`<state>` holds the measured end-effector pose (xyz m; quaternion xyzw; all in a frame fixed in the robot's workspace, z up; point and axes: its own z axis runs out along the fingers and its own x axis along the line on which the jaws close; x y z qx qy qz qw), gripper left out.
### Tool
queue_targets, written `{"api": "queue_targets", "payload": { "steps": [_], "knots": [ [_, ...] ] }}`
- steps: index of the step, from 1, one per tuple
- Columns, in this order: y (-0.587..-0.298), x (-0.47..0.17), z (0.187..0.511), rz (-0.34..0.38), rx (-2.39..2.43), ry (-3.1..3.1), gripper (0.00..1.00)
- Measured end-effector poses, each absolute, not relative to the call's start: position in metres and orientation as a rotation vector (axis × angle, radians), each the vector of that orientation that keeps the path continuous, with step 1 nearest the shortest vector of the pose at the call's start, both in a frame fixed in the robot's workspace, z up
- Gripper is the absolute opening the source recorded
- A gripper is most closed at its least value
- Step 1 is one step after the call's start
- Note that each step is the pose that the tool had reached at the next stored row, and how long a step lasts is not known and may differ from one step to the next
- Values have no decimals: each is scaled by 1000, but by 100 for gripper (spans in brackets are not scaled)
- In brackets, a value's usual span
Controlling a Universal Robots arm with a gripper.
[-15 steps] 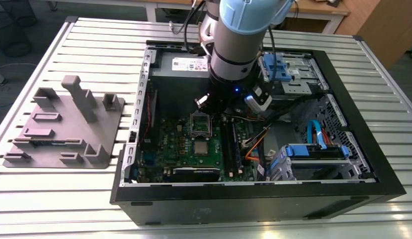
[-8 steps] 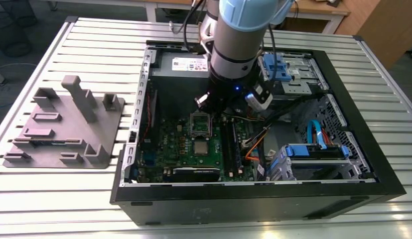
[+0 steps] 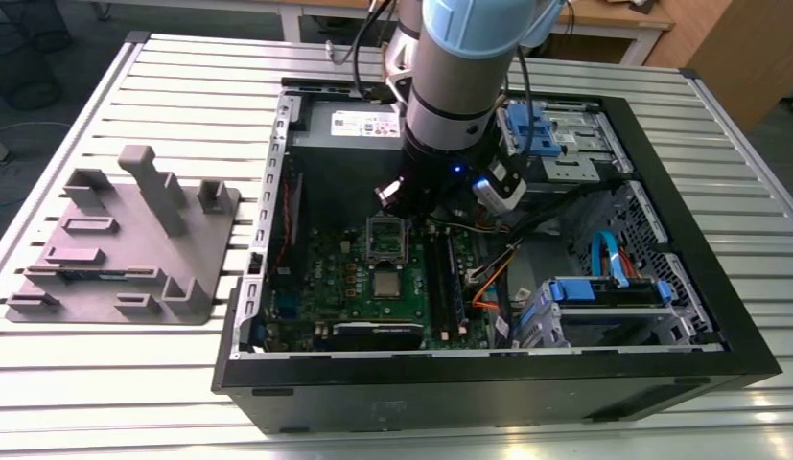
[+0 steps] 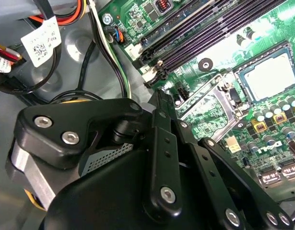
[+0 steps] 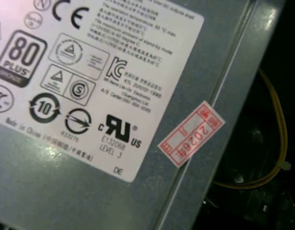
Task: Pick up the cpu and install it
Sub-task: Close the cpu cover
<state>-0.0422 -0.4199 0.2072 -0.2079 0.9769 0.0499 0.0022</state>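
You are looking at one arm [image 3: 454, 86] hanging over one open computer case [image 3: 499, 383]; its single gripper [image 4: 160, 98] is hovering over the green board [image 4: 277, 28], and you can tell that it is closed. The one cpu [image 4: 271, 76] is lying flat in its socket, apart from the gripper, just beside one opened shiny frame [image 4: 209, 108]; one grey rack [image 3: 128, 240] is sitting at the exterior view's left; one grey box [image 5: 51, 191] is carrying one white label [image 5: 89, 72] and one red sticker [image 5: 191, 133].
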Motion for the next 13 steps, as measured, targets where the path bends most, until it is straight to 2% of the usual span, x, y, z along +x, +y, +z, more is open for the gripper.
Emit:
{"api": "queue_targets", "payload": {
  "steps": [13],
  "knots": [
    [-420, -42, 213, 157, -768, 3042, 11]
  ]
}}
